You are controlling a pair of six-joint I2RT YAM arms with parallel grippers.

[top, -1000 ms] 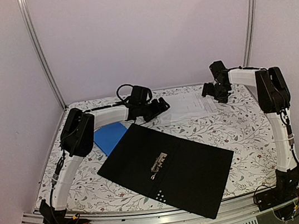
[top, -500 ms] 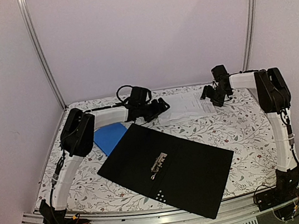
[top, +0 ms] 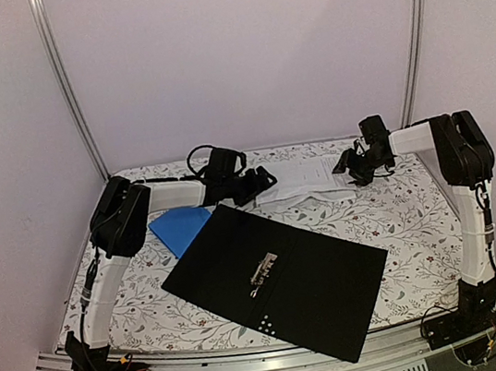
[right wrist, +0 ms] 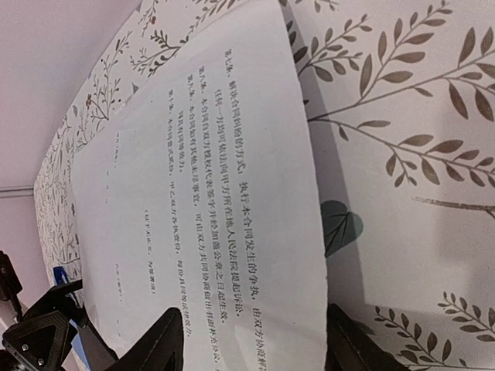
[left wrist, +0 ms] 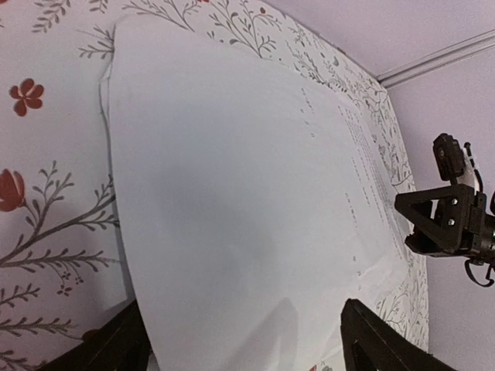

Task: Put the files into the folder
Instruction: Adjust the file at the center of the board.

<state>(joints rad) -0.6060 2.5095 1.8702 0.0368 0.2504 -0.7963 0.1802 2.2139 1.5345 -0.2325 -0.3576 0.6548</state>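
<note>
Surveyed floral-covered table under pale walls. Found folder lying open near the front, black inside up. Located files flat at the far edge, beyond the folder and not yet in it. Recorded left gripper and right gripper at opposite ends of the sheets, jaws parted astride a paper edge, nothing clamped. Judged step: file pickup. Needed next: even pinch at both ends, level lift, carry toward metal clip
</note>
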